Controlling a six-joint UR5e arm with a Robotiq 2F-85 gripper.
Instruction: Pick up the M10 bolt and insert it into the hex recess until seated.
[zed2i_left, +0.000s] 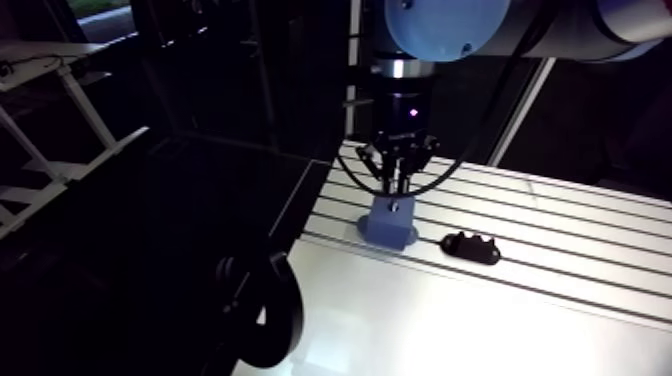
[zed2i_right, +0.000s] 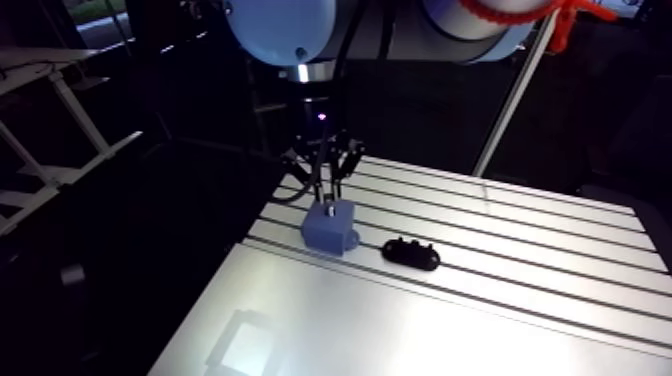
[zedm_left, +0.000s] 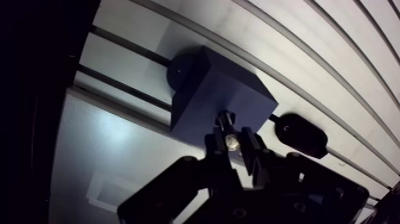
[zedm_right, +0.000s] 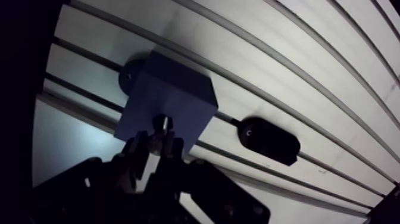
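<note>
Your gripper (zedm_left: 233, 136) is closed narrow, pinching the M10 bolt (zedm_right: 157, 142) between its fingertips. The bolt's tip meets the dark recess in the blue block (zedm_left: 217, 95) directly under the fingers; how deep, you cannot tell. A black oblong fixture (zedm_left: 302, 134) lies beside the hand.

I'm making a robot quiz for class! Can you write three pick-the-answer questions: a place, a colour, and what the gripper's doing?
1. Where is the black oval piece? A) on the block B) in the gripper C) on the table beside the block
2. What colour is the block? A) blue B) red C) yellow
3. The gripper is: A) open and empty B) shut on the bolt C) out of sight
Answers: C, it lies beside the block; A, it looks blue; B, fingers pinch the bolt.
</note>
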